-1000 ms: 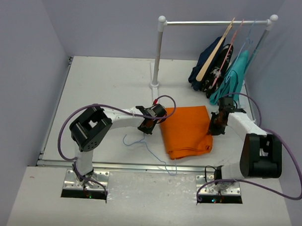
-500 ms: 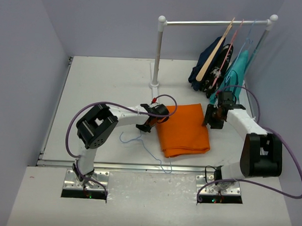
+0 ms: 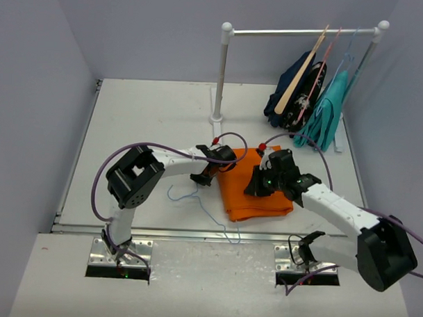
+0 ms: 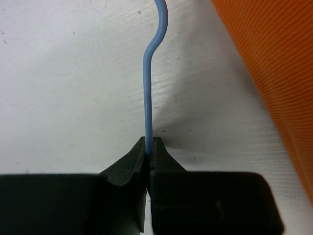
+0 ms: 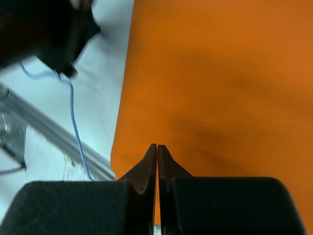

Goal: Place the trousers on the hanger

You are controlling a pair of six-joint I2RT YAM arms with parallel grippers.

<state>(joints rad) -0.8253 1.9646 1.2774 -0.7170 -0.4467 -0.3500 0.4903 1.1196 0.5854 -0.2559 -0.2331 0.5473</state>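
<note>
The orange trousers (image 3: 262, 195) lie folded flat on the white table (image 3: 143, 121), mid-front. The thin pale blue wire hanger (image 3: 189, 197) lies on the table just left of them. My left gripper (image 3: 204, 178) is shut on the hanger's wire (image 4: 148, 98), which runs straight out from between the fingertips in the left wrist view (image 4: 149, 141); the trousers' edge (image 4: 279, 73) lies to its right. My right gripper (image 3: 255, 187) hangs over the trousers' left half, shut with nothing in it (image 5: 157, 147). Orange cloth (image 5: 220, 73) fills the right wrist view, with the hanger wire (image 5: 73, 117) at the left.
A white rack post (image 3: 220, 75) and bar (image 3: 299, 32) stand at the back. A tan wooden hanger (image 3: 297, 81), a navy garment (image 3: 282, 98) and a teal garment (image 3: 328, 114) hang at its right end. A metal rail (image 3: 195, 233) edges the table front.
My right gripper has left the trousers' right edge and swung left, over the cloth's left half. The trousers slid a little left. The left gripper still holds the hanger.
</note>
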